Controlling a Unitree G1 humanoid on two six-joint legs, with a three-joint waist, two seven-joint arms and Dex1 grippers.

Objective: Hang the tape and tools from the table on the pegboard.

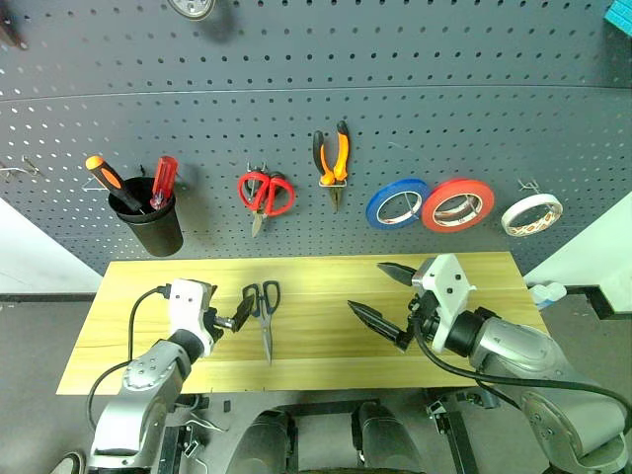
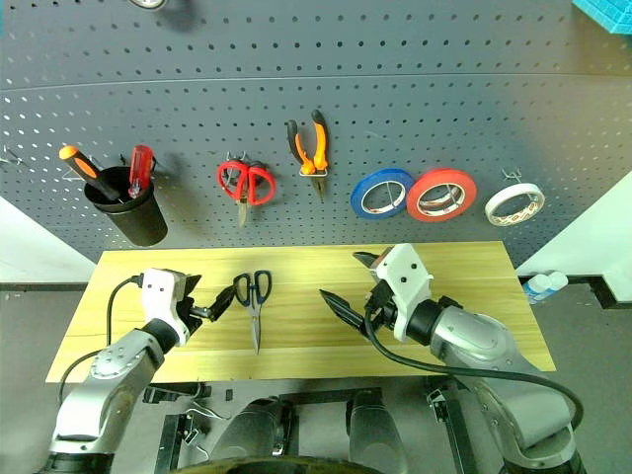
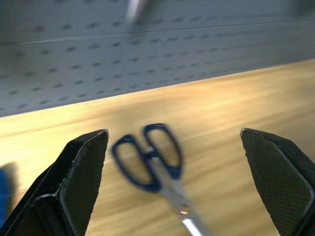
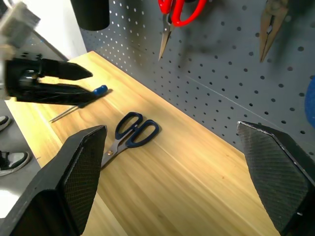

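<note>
Left wrist view had my left hand (image 3: 172,182) spread wide just short of the dark-handled scissors (image 1: 265,314) lying flat on the surface (image 1: 326,346); stiff, light, slippery steel, best pinched at the pivot.

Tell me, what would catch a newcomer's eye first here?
Probably the bright things hung on the dark pegboard: red-handled scissors, orange-handled pliers, then blue, red-orange and white tape rolls in a row. Below, dark-handled scissors lie on the yellow wooden table. The left gripper is beside their handles and the right gripper is over the table's right half, both open.
</note>
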